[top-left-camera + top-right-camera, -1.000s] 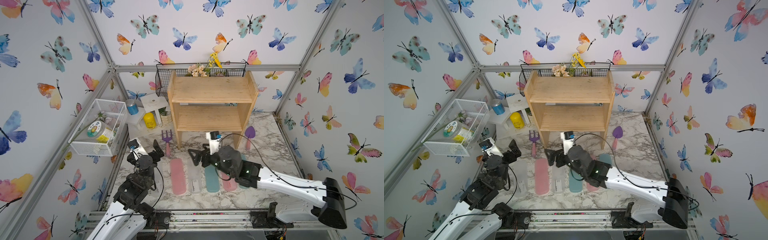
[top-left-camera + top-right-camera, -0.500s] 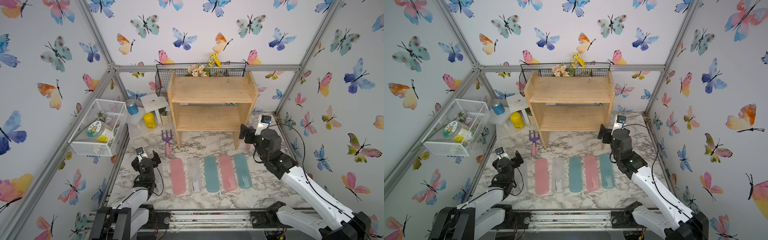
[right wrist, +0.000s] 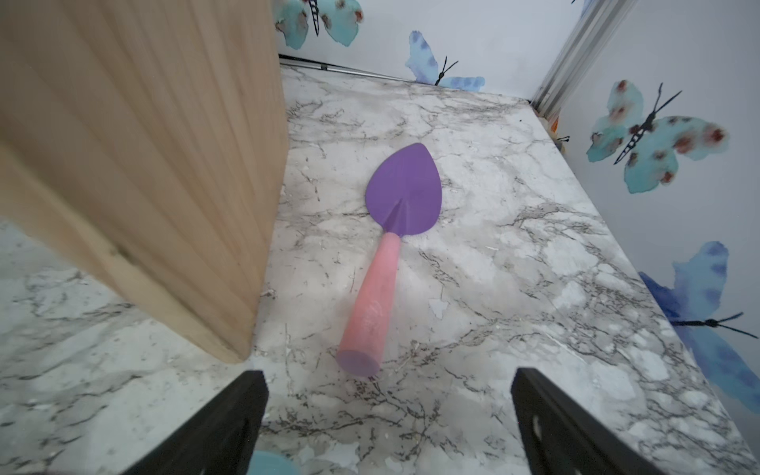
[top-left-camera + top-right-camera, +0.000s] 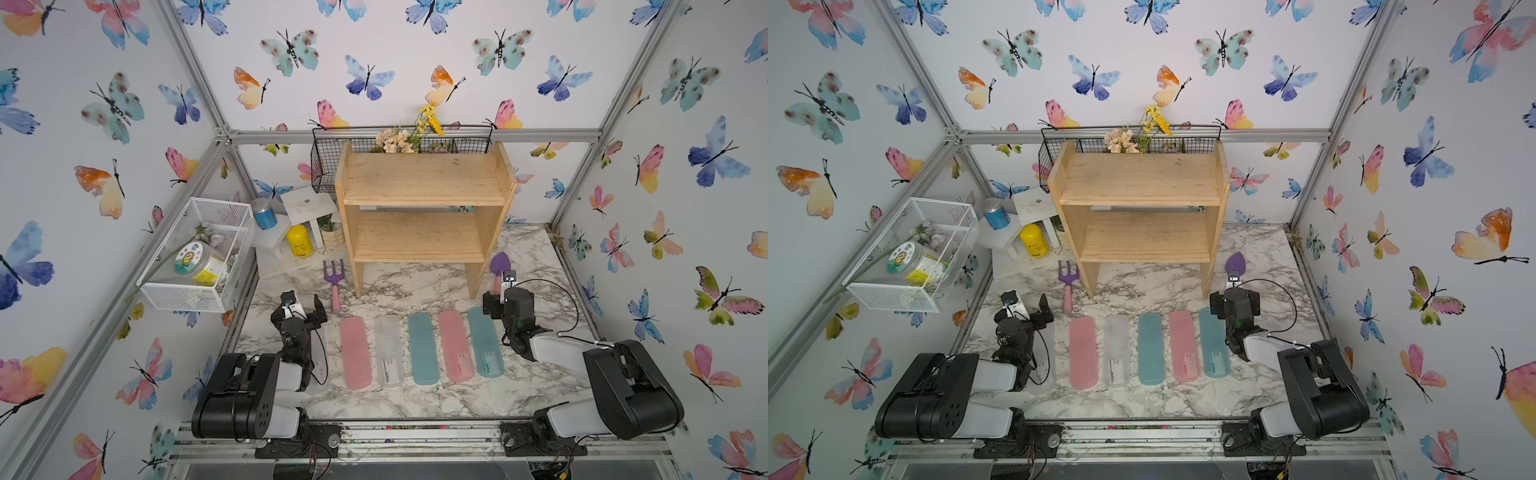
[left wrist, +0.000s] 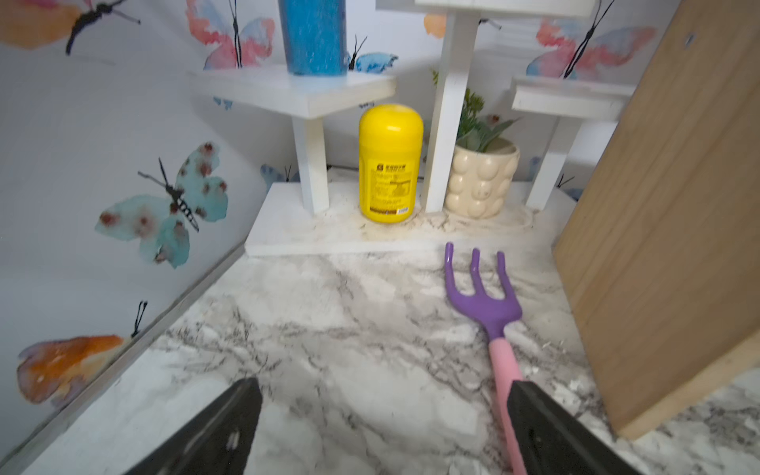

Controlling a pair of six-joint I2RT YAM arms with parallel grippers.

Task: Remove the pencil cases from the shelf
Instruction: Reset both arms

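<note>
The wooden shelf (image 4: 424, 195) (image 4: 1142, 183) stands at the back, and both of its tiers show bare wood. Several pencil cases lie side by side on the marble in front of it: pink (image 4: 355, 353), frosted white (image 4: 388, 351), teal (image 4: 423, 354), pink (image 4: 455, 345), teal (image 4: 485, 341). Another frosted case (image 4: 1045, 357) lies partly under my left arm. My left gripper (image 4: 303, 302) (image 5: 382, 384) is open and empty at the row's left end. My right gripper (image 4: 496, 299) (image 3: 386, 374) is open and empty at the row's right end, with a teal case end (image 3: 273, 464) by one finger.
A purple fork (image 4: 333, 276) (image 5: 485, 304) lies by the shelf's left leg, a purple trowel (image 4: 498, 266) (image 3: 401, 193) by its right leg. A white stand with a yellow bottle (image 4: 299, 245) fills the back left corner. A white wire basket (image 4: 199, 249) hangs on the left wall, a black one (image 4: 332, 166) behind the shelf.
My right arm has pulled back from over the row of cases to the right side and folded up. The left arm has also folded back. The cases have stayed put.
</note>
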